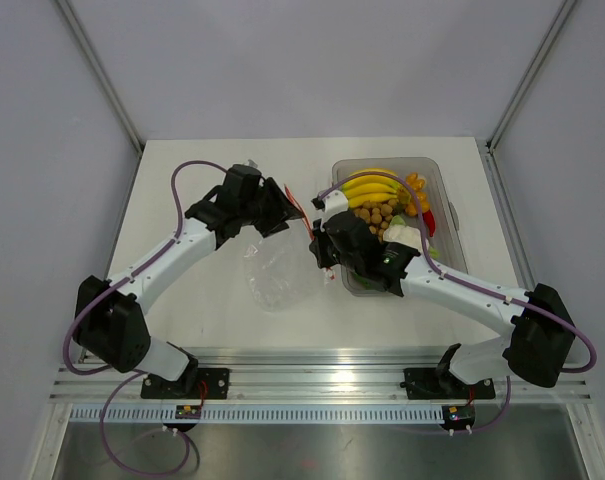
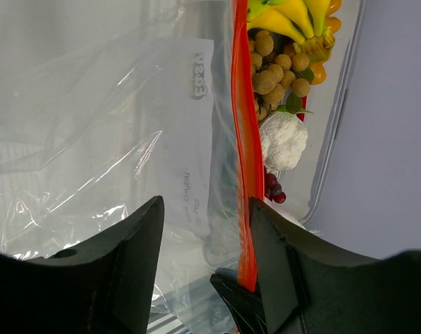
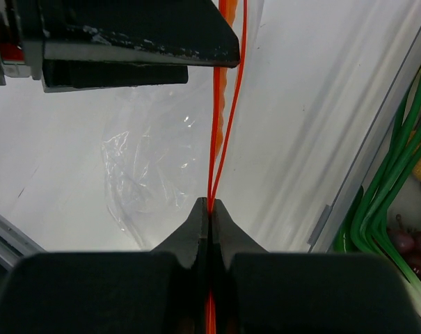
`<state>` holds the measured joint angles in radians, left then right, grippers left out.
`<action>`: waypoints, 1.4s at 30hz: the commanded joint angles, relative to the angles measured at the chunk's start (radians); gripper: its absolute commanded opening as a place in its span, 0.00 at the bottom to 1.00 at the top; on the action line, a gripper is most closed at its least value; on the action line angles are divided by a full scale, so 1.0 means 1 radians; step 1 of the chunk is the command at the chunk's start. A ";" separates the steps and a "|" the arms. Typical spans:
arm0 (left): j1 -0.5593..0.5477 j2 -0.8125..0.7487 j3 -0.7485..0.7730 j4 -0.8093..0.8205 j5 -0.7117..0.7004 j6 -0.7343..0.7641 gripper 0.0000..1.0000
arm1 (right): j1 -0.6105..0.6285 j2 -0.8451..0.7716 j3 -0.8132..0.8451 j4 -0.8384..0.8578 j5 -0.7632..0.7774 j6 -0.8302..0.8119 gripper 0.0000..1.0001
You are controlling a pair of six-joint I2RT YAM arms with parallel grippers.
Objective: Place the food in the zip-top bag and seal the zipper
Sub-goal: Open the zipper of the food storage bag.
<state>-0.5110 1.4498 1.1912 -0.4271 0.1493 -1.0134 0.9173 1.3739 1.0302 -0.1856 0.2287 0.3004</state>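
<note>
The clear zip-top bag (image 1: 272, 275) hangs between my grippers, left of the tub, with nothing visible inside it. Its red zipper (image 3: 217, 125) runs from my right gripper (image 3: 210, 202), which is shut on one end of it, up to my left gripper (image 2: 207, 209). The left gripper's jaws stand about half open, with the zipper (image 2: 248, 153) lying against the inner face of the right finger (image 2: 280, 264). The food lies in the tub (image 1: 444, 215): bananas (image 1: 372, 187), brown ball cluster (image 2: 273, 69), white bulb (image 2: 283, 139), dark red grapes (image 2: 273, 189), orange pieces (image 1: 417, 190), red chilli (image 1: 429, 217) and green vegetables (image 3: 384, 202).
The clear rigid tub stands at the right back of the white table (image 1: 182, 200), just right of my right gripper (image 1: 327, 245). My left gripper (image 1: 272, 210) hovers mid-table. Grey walls stand on both sides and a metal rail (image 1: 322, 385) runs along the near edge.
</note>
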 commanded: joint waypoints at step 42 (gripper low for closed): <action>0.006 -0.063 0.011 -0.096 0.093 0.191 0.00 | 0.026 0.172 0.307 -0.310 0.008 0.170 0.60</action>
<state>-0.5110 1.4281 1.2053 -0.5449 0.2085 -0.8349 0.9337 1.5379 1.2907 -0.4965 0.2432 0.4427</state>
